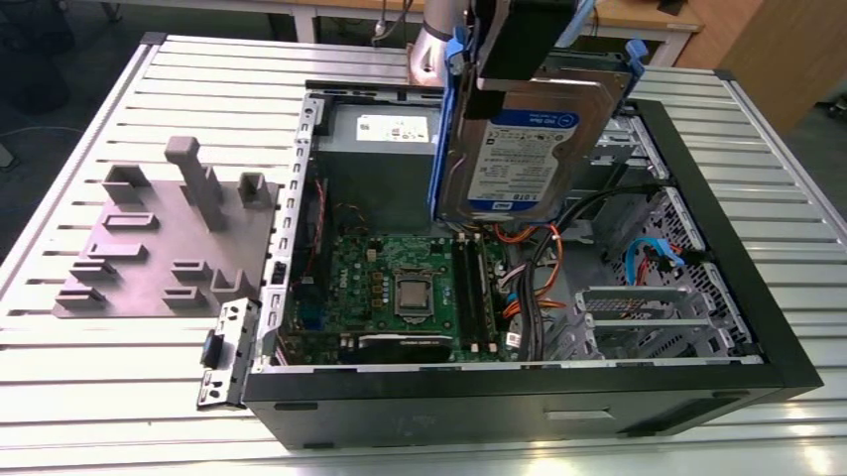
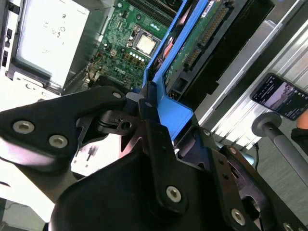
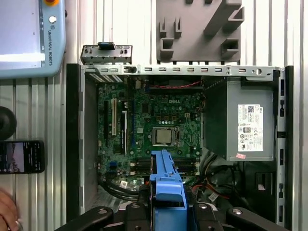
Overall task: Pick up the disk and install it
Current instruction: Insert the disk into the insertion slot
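The tool [image 2: 147, 105], partly cut off in the exterior view, clamps the disk [image 1: 523, 149] above the case [image 1: 530, 402].

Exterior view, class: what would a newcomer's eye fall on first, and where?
The disk, silver in a blue frame, hangs in the gripper above the open computer case. Inside lies the green motherboard; a grey fixture sits at the exterior view's left.
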